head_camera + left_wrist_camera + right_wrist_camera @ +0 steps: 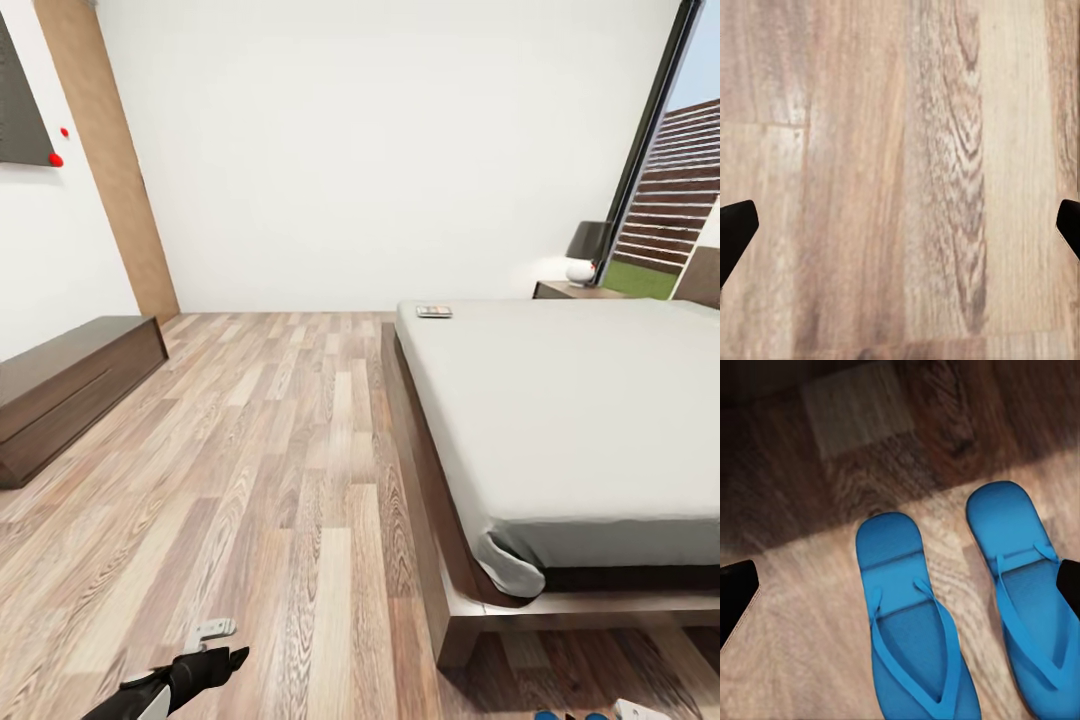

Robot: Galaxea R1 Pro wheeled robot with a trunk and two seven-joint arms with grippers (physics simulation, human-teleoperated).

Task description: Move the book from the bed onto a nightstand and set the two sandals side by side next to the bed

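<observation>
Blue flat sandals [967, 615] lie paired beside the dark-framed bed [560, 420] — placed for tidiness; right gripper [900, 592] hangs wide-spread w/ nothing held — left gripper [900, 232] likewise.

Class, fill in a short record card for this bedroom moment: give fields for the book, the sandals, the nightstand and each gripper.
book: lying flat on the bed, at its far corner near the wall
sandals: two blue ones, side by side on the wood floor, under the right gripper
nightstand: beyond the bed by the window, lamp on top
left gripper: open, above bare floor
right gripper: open, holding nothing
</observation>
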